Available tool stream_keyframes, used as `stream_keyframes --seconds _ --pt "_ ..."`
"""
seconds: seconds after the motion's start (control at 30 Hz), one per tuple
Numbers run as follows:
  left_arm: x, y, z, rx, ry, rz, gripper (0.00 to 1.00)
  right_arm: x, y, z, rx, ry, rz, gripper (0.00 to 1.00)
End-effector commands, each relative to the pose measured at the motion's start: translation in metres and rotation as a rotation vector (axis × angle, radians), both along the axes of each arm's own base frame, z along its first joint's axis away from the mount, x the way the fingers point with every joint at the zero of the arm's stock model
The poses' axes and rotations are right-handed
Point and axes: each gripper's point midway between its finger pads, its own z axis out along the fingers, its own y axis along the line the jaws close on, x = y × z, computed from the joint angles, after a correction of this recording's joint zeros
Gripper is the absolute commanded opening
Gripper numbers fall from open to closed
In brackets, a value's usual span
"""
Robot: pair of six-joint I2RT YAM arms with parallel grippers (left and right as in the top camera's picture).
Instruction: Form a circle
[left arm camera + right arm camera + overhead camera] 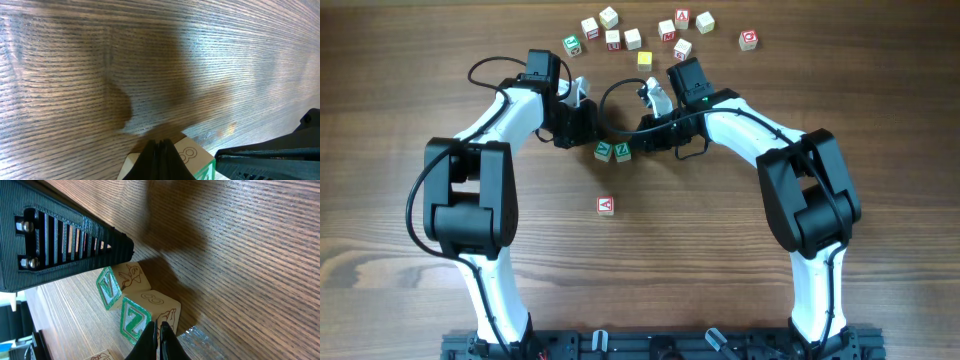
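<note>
Both clenched and empty, the left end effector (pixel 160 157) and right end effector (pixel 159 337) flank the green cubes (pixel 613 151), a touching pair lined up between them. The A cube (pixel 606 205) lies well apart toward the robot's base, equally near both.

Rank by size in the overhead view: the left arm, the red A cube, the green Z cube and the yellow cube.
Largest: left arm.
Then red A cube, green Z cube, yellow cube: too alike to rank.
</note>
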Motion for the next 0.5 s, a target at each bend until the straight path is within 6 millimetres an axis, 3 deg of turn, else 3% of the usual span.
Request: stream_keyframes --seconds 0.0,0.23,0.47 --pt "-0.001 0.004 -0.009 0.027 0.002 -0.01 0.04 -0.003 0.0 -0.008 0.0 0.008 0.015 0.05" --pt "0.006 0.034 -0.015 0.096 0.002 0.054 0.04 -0.003 0.0 -0.008 0.0 0.008 0.015 0.05" --pt "-0.005 0.024 -0.017 0.1 0.036 0.026 0.04 -0.003 0.0 -0.008 0.001 0.007 0.015 0.05"
